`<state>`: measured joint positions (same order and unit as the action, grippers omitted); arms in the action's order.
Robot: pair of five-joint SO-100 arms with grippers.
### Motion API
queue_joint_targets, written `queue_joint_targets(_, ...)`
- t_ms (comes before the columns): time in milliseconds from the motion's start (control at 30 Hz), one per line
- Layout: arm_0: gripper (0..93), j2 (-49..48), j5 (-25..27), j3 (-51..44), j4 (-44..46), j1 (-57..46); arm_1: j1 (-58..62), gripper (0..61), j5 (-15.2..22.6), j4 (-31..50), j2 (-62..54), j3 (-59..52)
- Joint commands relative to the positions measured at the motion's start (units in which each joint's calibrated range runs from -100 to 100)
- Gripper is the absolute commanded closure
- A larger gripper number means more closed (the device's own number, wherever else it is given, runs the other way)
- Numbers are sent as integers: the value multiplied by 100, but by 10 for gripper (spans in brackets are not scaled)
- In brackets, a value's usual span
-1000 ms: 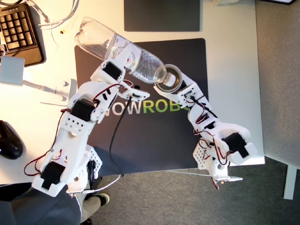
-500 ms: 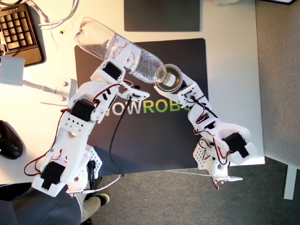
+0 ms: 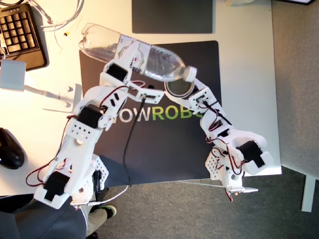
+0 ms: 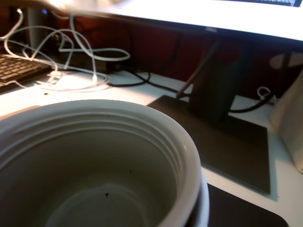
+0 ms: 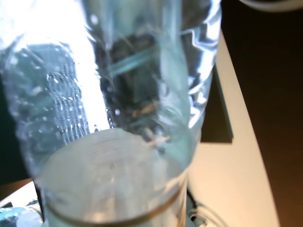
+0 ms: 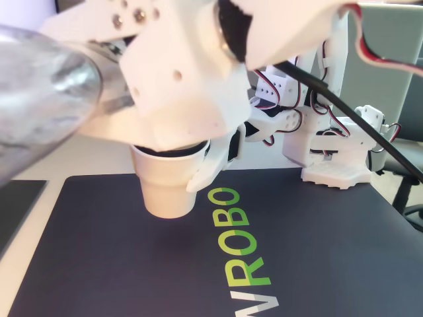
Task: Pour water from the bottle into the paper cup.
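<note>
Clear ribbed plastic: the bottle [image 3: 134, 57] held nearly level above the bench [image 3: 244, 74], base toward the exterior view's upper left, white cap [image 3: 189, 73] toward the centre. Cap end at the rim of the paper cup [image 3: 178, 88], overlapping its upper edge from above. Gripped mid-body by my first end effector [image 3: 130, 60], jaws clamped across the ribs. First wrist view filled by the bottle's wall [image 5: 118, 94]; water [image 5: 113, 184] pooled pale in the part nearest the lens, droplets on the plastic above it.

White paper cup held upright just above the black mat [image 3: 149, 149], greyish-brown inside, rim up. My second end effector [image 3: 192, 92] closed around the cup's side, on the side toward the exterior view's lower right. Second wrist view looks down into the cup [image 4: 94, 161]: ridged inner wall, rolled rim, no clear liquid level to be told. Other view shows the cup [image 6: 168, 188] with its base clear of the mat [image 6: 198, 264], white jaw pieces pressed against its wall just under the rim.

Mat printed with white and green lettering [image 3: 164, 113]. Keyboard [image 3: 20, 32] and white cables [image 3: 60, 17] at the exterior view's upper left, black mouse [image 3: 10, 149] at its left edge, monitor base [image 3: 172, 15] at its top centre.
</note>
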<state>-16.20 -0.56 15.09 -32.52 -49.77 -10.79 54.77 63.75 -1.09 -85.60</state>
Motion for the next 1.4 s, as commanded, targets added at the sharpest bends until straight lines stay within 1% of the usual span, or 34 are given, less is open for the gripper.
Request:
queue_joint_targets(0, 927, -213, 762, -96, 706, -193, 129, 612, -78, -149, -24, 486)
queue_joint_targets(167, 927, -117, 1299, -41, 983, -337, 164, 612, -142, -329, -41, 559)
queue_joint_targets(200, 927, -91, 1514, 13, 1138, -363, 224, 612, -181, -484, -67, 641)
queue_joint_targets(267, 927, -65, 1748, 122, 1342, -390, 308, 612, -220, -680, -101, 759)
queue_joint_targets(300, 927, -65, 1939, 268, 1537, -403, 380, 612, -225, -746, -110, 850)
queue_joint_targets(400, 927, -74, 2276, 649, 1920, -403, 427, 612, -220, -803, -153, 977)
queue_joint_targets(433, 927, -83, 2486, 922, 2246, -403, 451, 612, -230, -909, -179, 1095)
queue_joint_targets(500, 927, -100, 2701, 1222, 2580, -403, 487, 612, -259, -1040, -222, 1222)
queue_joint_targets(533, 927, -109, 2950, 1631, 3134, -416, 499, 612, -269, -1097, -230, 1322)
queue_joint_targets(633, 927, -100, 3272, 2049, 3623, -442, 535, 612, -288, -1121, -239, 1449)
queue_joint_targets(733, 927, 48, 3614, 2503, 4462, -521, 643, 612, -342, -1407, -333, 1758)
queue_joint_targets(767, 927, 152, 3770, 2730, 4902, -534, 726, 612, -376, -1628, -385, 1967)
queue_joint_targets(833, 927, 265, 3922, 2848, 5203, -534, 822, 612, -400, -1767, -393, 2076)
queue_joint_targets(867, 927, 404, 4049, 3003, 5708, -534, 870, 612, -415, -1767, -325, 2076)
queue_joint_targets(933, 927, 560, 4200, 3157, 6246, -494, 929, 612, -415, -1767, -179, 2076)
queue_joint_targets(967, 927, 734, 4303, 3294, 6792, -442, 977, 612, -425, -1767, -24, 2122)
queue_joint_targets(1000, 927, 830, 4327, 3348, 7060, -403, 1001, 612, -430, -1767, 70, 2195)
queue_joint_targets(1033, 927, 1029, 4381, 3448, 7598, -324, 1061, 612, -459, -1759, 268, 2385)
queue_joint_targets(1100, 927, 1212, 4405, 3584, 8063, -233, 1121, 612, -469, -1742, 465, 2576)
queue_joint_targets(1133, 927, 1438, 4435, 3757, 8616, -154, 1145, 612, -430, -1636, 663, 2622)
queue_joint_targets(1200, 927, 1690, 4454, 3911, 9187, -76, 1109, 612, -425, -1383, 886, 2640)
queue_joint_targets(1233, 927, 1959, 4459, 4039, 9724, -10, 1013, 612, -488, -893, 1195, 2640)
queue_joint_targets(1367, 927, 2585, 4479, 4175, 10612, 3, 870, 612, -508, 227, 1908, 2767)
